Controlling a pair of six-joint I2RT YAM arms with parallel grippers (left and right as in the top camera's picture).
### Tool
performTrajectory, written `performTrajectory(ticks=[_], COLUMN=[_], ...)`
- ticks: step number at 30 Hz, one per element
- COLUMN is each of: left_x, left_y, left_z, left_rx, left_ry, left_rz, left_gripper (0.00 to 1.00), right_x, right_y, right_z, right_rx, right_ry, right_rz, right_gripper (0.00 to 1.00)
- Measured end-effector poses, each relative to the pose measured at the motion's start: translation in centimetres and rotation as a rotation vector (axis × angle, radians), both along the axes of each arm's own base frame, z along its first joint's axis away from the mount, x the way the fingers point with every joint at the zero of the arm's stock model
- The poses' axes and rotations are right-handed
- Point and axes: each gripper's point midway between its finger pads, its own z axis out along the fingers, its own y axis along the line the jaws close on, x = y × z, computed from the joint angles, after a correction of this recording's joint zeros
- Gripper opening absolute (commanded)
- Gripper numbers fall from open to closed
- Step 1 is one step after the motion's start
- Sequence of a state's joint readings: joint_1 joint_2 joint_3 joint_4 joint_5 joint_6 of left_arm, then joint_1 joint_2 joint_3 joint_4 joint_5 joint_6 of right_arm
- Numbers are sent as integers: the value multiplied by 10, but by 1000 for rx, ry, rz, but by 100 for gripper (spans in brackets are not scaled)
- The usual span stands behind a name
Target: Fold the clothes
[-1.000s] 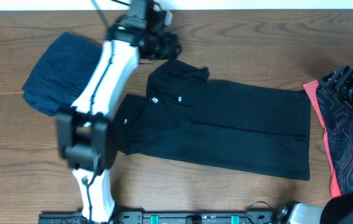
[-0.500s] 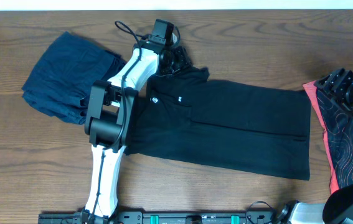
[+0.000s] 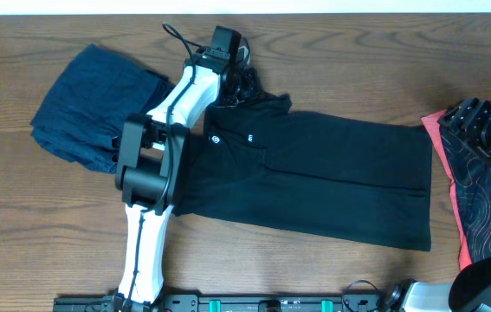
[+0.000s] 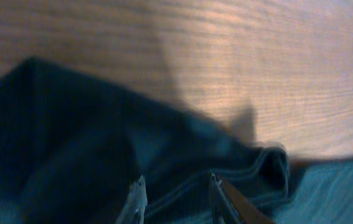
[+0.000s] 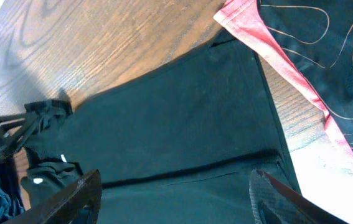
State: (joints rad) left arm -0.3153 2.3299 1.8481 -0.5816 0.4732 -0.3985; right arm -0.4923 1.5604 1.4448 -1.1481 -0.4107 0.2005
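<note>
One black shirt (image 3: 314, 182) lies spread, left tool (image 4: 177, 190) open above it.

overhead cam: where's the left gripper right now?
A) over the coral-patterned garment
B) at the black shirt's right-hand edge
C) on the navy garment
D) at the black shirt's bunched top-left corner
D: the left gripper sits at the bunched top-left corner of the black shirt, clear of the navy garment.
</note>
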Motion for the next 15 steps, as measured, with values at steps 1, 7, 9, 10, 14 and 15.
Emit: performTrajectory(ticks=[1,7,9,10,14,15], left_x=[-4,-8,-6,-6,-2,-1], left_y=[5,34,41,45,56,58], left_z=[7,40,38,35,28,27], left_rx=[36,216,250,265,298,302], left_ry=[-20,-123,-134,-133,-131,-131], left_rz=[-31,-121,-131,-134,-130,-131], left_gripper=[37,38,40,40,41,41], right_x=[0,-1,-2,-2,-3,-3], right_y=[0,0,1,1,2,2], right_z=[0,0,-1,-1,-1,-1], right_rx=[1,2,3,4,5,5], right_ry=[1,4,7,8,13,13], right_rz=[0,0,0,0,4,5], right_gripper=[74,75,75,74,75,75])
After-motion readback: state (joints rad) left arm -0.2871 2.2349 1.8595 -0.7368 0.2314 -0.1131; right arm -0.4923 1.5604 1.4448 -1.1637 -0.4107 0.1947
